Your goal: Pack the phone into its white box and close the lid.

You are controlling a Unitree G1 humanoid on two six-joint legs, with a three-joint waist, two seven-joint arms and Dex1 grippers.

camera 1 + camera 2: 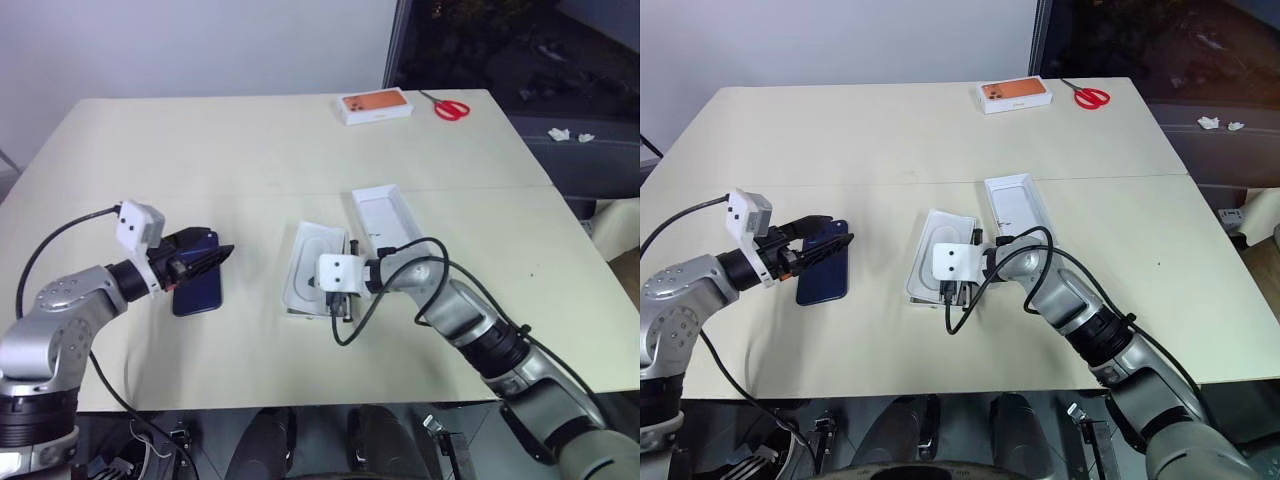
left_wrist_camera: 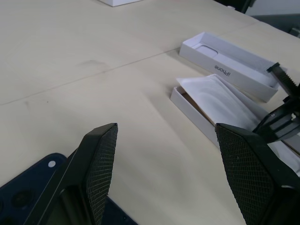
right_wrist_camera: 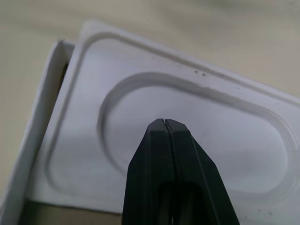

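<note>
The white box [image 1: 312,268] is being taken as the landmark, lying near the middle of the pale table [image 1: 250,150]. A thin white insert [image 3: 140,140] with a rounded oblong recess is being carried on top of it, slightly askew, so that one box wall is being left showing beside its edge.

The right gripper [image 3: 165,123] is being held over the near end of the box, its two black fingers pressed together with nothing between them, the tips being poised just above the insert's recess; contact cannot be told.

The lid [image 1: 388,218] is being kept just beside the box on its right, lying open side up, its far end reaching further back than the box.

The phone [image 1: 196,278] is being left flat on the table well to the left of the box. The left gripper [image 1: 205,258] is being held above the phone, pointing toward the box, its fingers [image 2: 101,164] spread apart and empty.

Far behind the box, a white box with an orange top [image 1: 376,106] and red scissors [image 1: 450,107] are being left near the table's back edge.
</note>
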